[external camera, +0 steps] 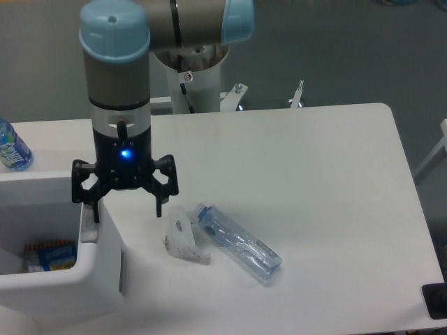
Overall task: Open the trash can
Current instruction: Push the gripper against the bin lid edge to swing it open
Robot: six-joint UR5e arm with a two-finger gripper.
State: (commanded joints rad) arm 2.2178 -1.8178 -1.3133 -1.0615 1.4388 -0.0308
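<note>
We see the trash can (pixel 63 279) at the left front corner of the desk (pixel 300 181), its top open so that a blue and yellow package (pixel 47 255) shows inside; the lid itself we cannot make out. Our claw (pixel 126 209) hangs with fingers spread wide and holding nothing, the left finger over the grey button strip (pixel 88 225) on the can's right rim, the right finger out over the desk. The risk we judge: any further push down would jam that finger into the rim, or tip the can. A sideways swing would pass well above the white crumpled scrap (pixel 183 241) and the lying clear bottle (pixel 237 241) just beside it. A second bottle (pixel 12 148) stands at the far left.
</note>
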